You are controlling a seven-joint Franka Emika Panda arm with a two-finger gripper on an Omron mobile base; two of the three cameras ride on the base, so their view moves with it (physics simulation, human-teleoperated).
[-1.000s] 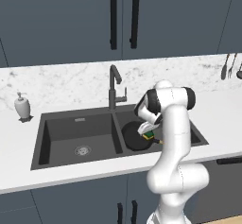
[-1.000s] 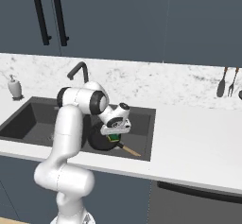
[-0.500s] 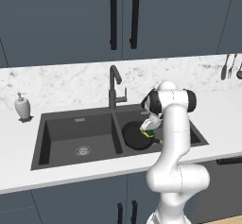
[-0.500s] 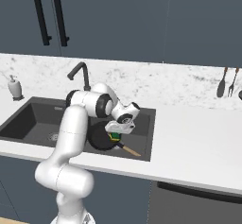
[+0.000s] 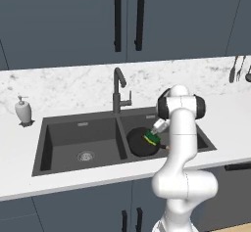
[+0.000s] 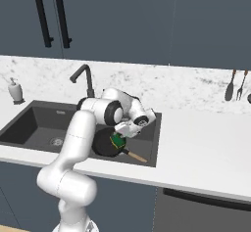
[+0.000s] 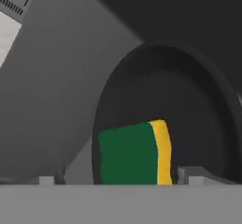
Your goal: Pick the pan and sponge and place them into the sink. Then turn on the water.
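Green-topped sponge (image 7: pixel 132 153) over pan (image 7: pixel 189 105), close-up.

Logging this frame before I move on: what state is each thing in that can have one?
Pan: lying in the right basin of the sink.
Sponge: over the pan, between the spread fingers; whether it rests on the pan I cannot tell.
Gripper: open, low over the pan.
Faucet: no water running.
Cabinet doors: closed.
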